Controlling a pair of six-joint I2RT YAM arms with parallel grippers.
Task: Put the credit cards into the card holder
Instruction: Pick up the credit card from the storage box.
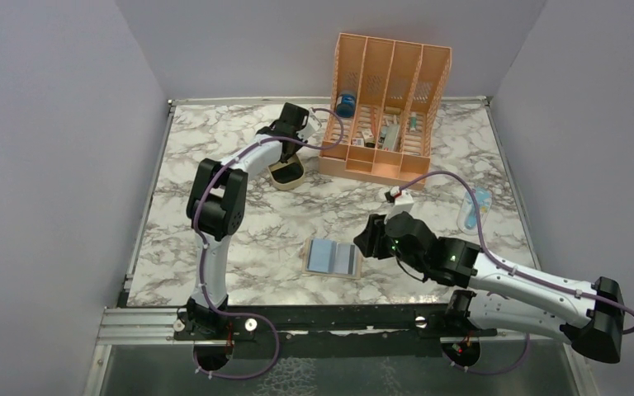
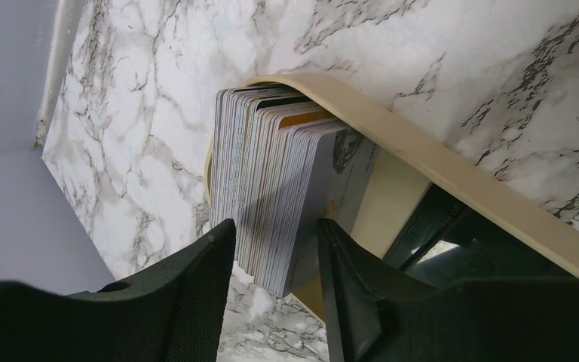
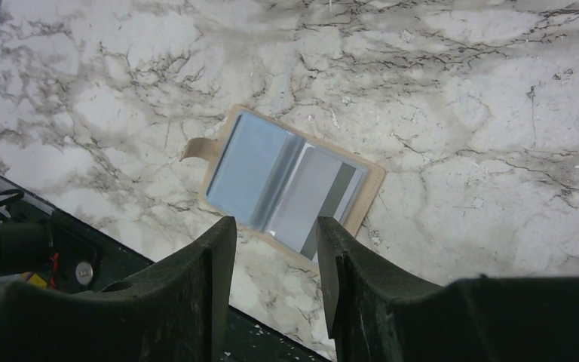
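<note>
Top view with both wrist views. The marbled surface (image 1: pixel 249 230) carries, at its 12 o'clock edge, an orange slotted organizer (image 1: pixel 384 103) that plays no part in the task. The left arm reaches toward 11 o'clock, where its left tool (image 2: pixel 275 234) hangs over a tan oval tray (image 2: pixel 422 166). The right arm lies low along the 4 o'clock side, with its right tool (image 3: pixel 275 226) just at 3 o'clock of the card holder (image 3: pixel 286 185). The card holder lies unfolded and flat near the 6 o'clock edge, light-blue pockets upward and snap tab pointing away from the tool. The credit cards (image 2: pixel 271 173) stand on edge as a dense stack in the tray, well apart from the card holder. The left tool is spread, one finger on each side of the stack, with no card yet clenched. The right tool is likewise released and grasps nothing. Progress is judged early: the card holder is opened and ready, but the stack is unmoved. Whether the greyer half of the card holder already contains a card cannot be told. Picking, carrying and inserting the cards remain.
</note>
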